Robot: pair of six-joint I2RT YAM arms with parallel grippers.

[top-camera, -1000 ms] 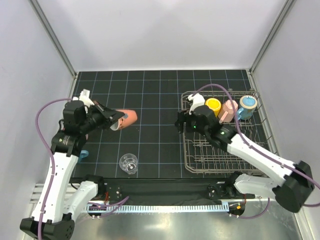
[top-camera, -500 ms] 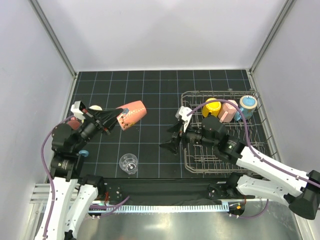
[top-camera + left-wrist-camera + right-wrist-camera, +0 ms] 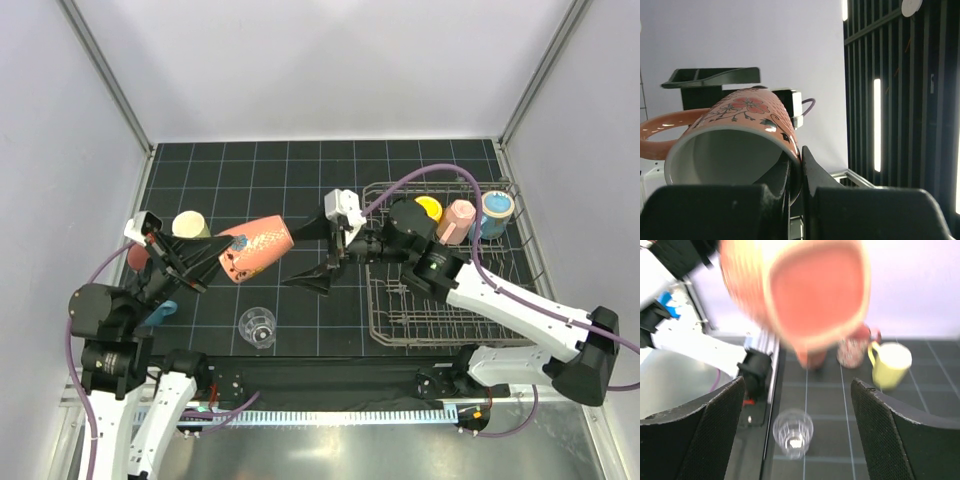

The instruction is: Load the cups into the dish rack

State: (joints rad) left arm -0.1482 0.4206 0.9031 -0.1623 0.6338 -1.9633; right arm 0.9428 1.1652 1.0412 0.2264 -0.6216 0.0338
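My left gripper (image 3: 222, 256) is shut on the rim of a salmon flowered mug (image 3: 255, 248), held on its side above the mat; one finger is inside the rim and one outside (image 3: 812, 167). The right gripper (image 3: 306, 256) stands open just right of the mug's base (image 3: 815, 290), its fingers (image 3: 700, 435) apart with nothing between them. A clear glass tumbler (image 3: 257, 327) stands upright below it (image 3: 792, 432). A pale yellow mug (image 3: 188, 224) and a partly hidden maroon mug (image 3: 137, 257) sit at the left. The dish rack (image 3: 400, 320) holds orange-yellow (image 3: 427, 208), pink (image 3: 458, 220) and blue (image 3: 495, 210) mugs.
Both arms meet over the middle of the black gridded mat (image 3: 300, 180). White walls close in the back and sides. The rack's three mugs crowd its far row. The pale yellow mug (image 3: 890, 362) stands beside the maroon one (image 3: 855, 347).
The left arm has carried the salmon mug rightward and higher. The right gripper has left the rack, swung left toward the mug and opened wider.
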